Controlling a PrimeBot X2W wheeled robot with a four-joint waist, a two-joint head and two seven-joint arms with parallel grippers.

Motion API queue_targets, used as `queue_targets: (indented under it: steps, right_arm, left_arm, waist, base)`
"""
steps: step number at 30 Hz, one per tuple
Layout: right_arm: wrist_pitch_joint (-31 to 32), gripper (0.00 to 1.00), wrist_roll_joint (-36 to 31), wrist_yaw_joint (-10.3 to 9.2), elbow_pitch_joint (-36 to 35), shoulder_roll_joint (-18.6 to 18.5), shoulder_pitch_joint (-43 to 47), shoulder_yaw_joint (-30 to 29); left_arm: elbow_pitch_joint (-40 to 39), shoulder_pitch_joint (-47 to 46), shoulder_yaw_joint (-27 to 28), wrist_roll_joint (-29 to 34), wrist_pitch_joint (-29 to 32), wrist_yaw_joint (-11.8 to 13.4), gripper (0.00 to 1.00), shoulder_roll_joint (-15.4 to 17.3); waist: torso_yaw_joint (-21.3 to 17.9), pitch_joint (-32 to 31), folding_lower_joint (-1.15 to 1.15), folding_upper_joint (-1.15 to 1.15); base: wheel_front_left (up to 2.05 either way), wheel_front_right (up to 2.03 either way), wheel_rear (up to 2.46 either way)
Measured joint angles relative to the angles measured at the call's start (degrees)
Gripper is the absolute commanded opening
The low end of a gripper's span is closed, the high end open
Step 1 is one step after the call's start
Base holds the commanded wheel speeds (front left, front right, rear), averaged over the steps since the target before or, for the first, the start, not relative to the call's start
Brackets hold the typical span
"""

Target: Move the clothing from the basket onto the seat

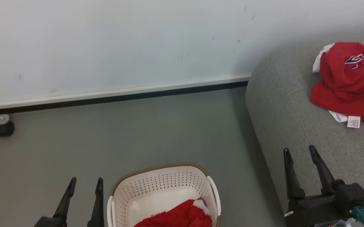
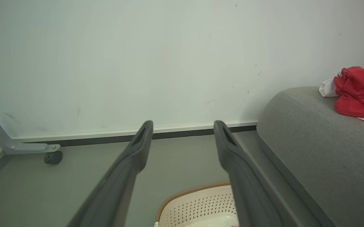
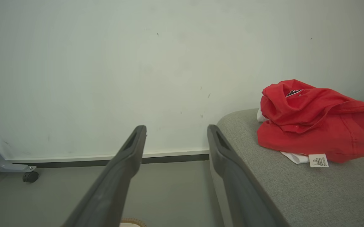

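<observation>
One red garment (image 1: pixel 349 85) with white trim and a small label lies crumpled on the grey sofa (image 1: pixel 295 126) at the right; it shows too in the left wrist view (image 2: pixel 358 93) and the right wrist view (image 3: pixel 311 126). A second red garment (image 1: pixel 179 216) lies in the cream perforated basket (image 1: pixel 156 189) on the floor at the bottom centre. My left gripper (image 1: pixel 85 183) is open, empty, just left of the basket. My right gripper (image 1: pixel 299 150) is open and empty above the sofa's front edge, short of the garment there.
A pale wall with a dark baseboard (image 1: pixel 122 97) runs behind. A grey metal leg with a black caster (image 1: pixel 3 127) stands at the far left. Grey floor (image 1: pixel 137 132) lies between the wall, basket and sofa.
</observation>
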Motion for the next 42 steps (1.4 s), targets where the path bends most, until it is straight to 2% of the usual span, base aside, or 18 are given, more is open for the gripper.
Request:
queue_targets:
  steps: [11,28,42]
  right_arm:
    - [0.0,1.00,-0.9,0.00,-2.3,-0.8,-7.2,-1.8]
    - [0.0,1.00,-1.3,0.00,-5.4,-2.7,-16.9,-7.2]
    - [0.0,1.00,-2.7,0.00,-9.9,-3.1,-23.7,-10.2]
  left_arm:
    - [5.2,-7.6,-4.7,1.4,2.9,-2.3,1.00,-0.9]
    - [20.9,-20.6,-11.5,4.5,9.1,-6.7,1.00,-4.2]
    - [31.9,-31.9,-14.7,7.9,12.4,-8.9,1.00,-4.6]
  waist:
    - [-0.8,7.5,0.01,0.00]
    - [-2.8,21.5,0.01,0.01]
    - [-3.5,33.6,0.01,0.01]
  base:
    - [0.00,0.00,0.00]
    - [0.00,0.00,0.00]
    - [0.00,0.00,0.00]
